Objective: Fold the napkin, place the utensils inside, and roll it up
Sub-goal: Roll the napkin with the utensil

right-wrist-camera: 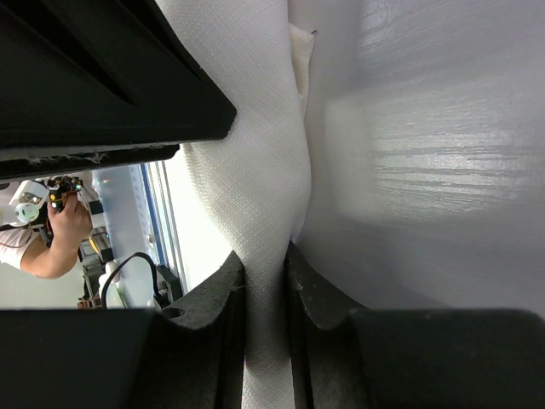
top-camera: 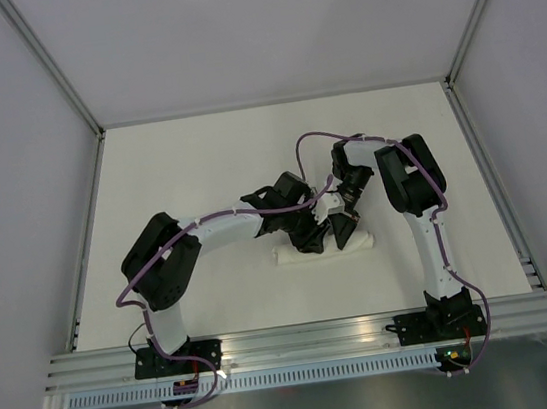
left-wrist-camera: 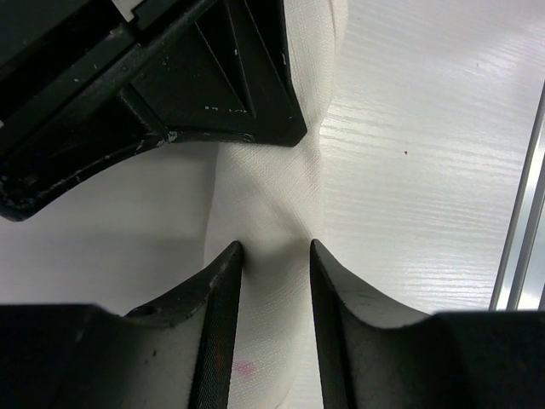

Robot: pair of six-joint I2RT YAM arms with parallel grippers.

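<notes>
Napkin [top-camera: 361, 240] lies as a short, thick bundle in the middle of the table [top-camera: 188, 165], between the two arms and a little nearer to their bases than to the far wall. It looks already rolled or almost rolled. The utensils are not visible in any view. I judge that they are wrapped inside, but this cannot be confirmed.

The left gripper [top-camera: 313, 238] is partly open over the bundle near its left part and the right gripper [top-camera: 345, 227] holds it just beside, so the two pincers almost touch each other. In the left wrist view the jaws of the left gripper [left-wrist-camera: 274, 256] are still partly open over the white cloth [left-wrist-camera: 272, 192], and wrinkles run together into the gap, but the fabric is not yet pinched. In the right wrist view the right gripper [right-wrist-camera: 266, 264] is clamped on a narrow band of the cloth [right-wrist-camera: 255, 162], with the jaws very close together.

Holding with the right gripper probably serves to stop the roll from opening. The soft cloth could spring loose if that pincer releases before the roll is settled.
</notes>
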